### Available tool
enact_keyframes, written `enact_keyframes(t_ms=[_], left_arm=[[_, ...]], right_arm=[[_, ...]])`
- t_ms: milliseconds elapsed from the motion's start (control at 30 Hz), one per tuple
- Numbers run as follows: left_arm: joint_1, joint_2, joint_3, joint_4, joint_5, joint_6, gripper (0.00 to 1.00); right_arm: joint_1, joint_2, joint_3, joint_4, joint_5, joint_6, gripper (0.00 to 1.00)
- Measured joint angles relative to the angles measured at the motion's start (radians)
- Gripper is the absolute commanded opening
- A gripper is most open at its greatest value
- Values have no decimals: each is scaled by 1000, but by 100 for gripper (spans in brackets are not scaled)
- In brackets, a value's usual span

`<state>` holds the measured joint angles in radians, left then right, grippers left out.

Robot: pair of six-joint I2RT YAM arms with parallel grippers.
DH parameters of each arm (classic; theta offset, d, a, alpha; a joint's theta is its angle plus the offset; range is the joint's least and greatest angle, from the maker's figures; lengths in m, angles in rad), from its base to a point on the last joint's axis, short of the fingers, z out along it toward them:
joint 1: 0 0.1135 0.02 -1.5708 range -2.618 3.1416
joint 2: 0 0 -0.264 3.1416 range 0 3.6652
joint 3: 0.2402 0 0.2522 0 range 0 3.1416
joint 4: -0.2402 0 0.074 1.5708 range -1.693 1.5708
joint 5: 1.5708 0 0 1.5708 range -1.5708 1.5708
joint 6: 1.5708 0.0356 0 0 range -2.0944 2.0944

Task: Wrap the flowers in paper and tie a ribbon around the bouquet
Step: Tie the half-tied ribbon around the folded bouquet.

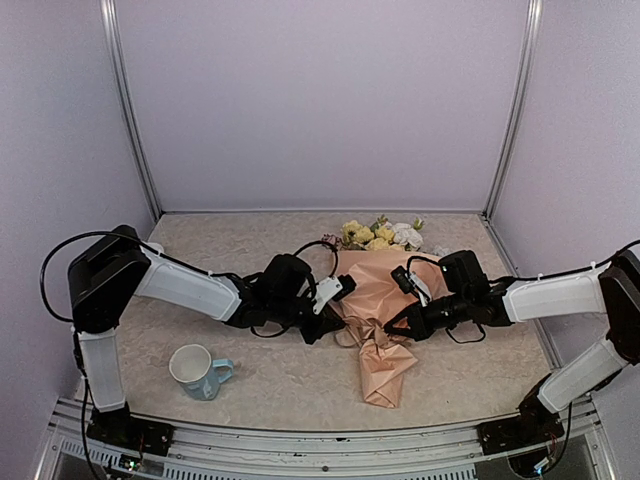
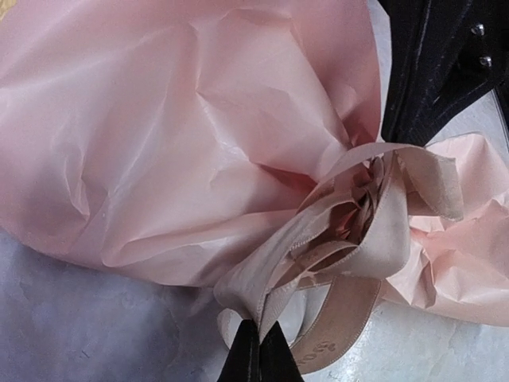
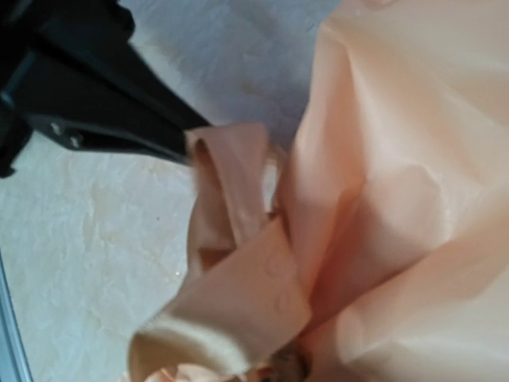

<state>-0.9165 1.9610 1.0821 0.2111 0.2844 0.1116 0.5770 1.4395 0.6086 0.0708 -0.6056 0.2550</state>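
The bouquet lies mid-table with the flowers (image 1: 380, 236) at its far end and the peach paper (image 1: 385, 360) wrapped round the stems in a cone. The tan ribbon (image 2: 382, 231) is bunched in loops at the cone's waist. My left gripper (image 2: 259, 326) is shut on a folded strand of ribbon at the cone's left side (image 1: 328, 322). My right gripper (image 1: 398, 326) is shut against the waist from the right. In the right wrist view a broad ribbon (image 3: 238, 294) strand covers its fingertips, so I cannot tell whether it holds anything.
A pale mug (image 1: 200, 370) with a blue handle stands near the front left. White walls with metal posts close in the table on three sides. The two grippers face each other a short span apart across the bouquet.
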Motion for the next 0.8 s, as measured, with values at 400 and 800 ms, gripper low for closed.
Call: enact_keyframes(t_ms=[400,800], left_arm=[[0,-26,-41,13,-3,-2,0],[0,-43,-66,-18,-34,-3,0]], right_arm=[[0,-54,6,-84,161,14,0],[0,-155,7,-161,305,20,0]])
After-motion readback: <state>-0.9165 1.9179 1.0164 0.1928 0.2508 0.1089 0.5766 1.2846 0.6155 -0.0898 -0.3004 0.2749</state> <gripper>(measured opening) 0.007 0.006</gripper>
